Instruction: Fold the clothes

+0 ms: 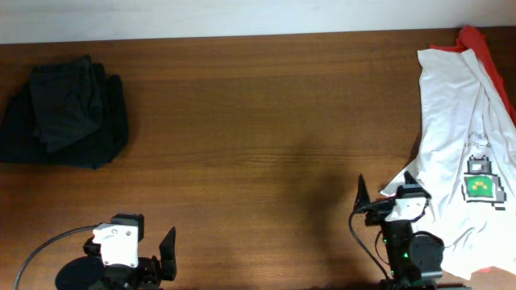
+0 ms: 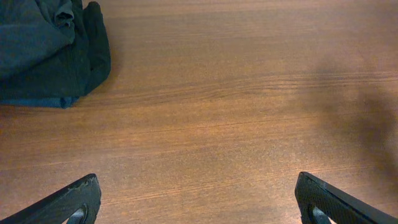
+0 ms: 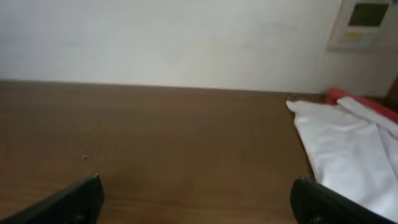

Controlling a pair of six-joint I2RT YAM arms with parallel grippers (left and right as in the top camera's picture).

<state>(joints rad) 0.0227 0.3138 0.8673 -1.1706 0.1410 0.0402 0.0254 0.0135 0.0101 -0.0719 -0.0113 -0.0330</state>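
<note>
A white T-shirt (image 1: 459, 121) with a green pixel print lies crumpled along the table's right side, over a red garment (image 1: 482, 42); both also show in the right wrist view, the shirt (image 3: 348, 149) and the red cloth (image 3: 348, 96). A dark folded garment (image 1: 64, 113) sits at the far left, also in the left wrist view (image 2: 43, 50). My left gripper (image 2: 198, 202) is open and empty over bare wood at the front left. My right gripper (image 3: 196, 199) is open and empty at the front right, beside the shirt's lower edge.
The wooden table (image 1: 258, 137) spans the view between the two piles. A white wall (image 3: 155, 37) stands behind the far edge, with a panel (image 3: 364, 22) at its upper right.
</note>
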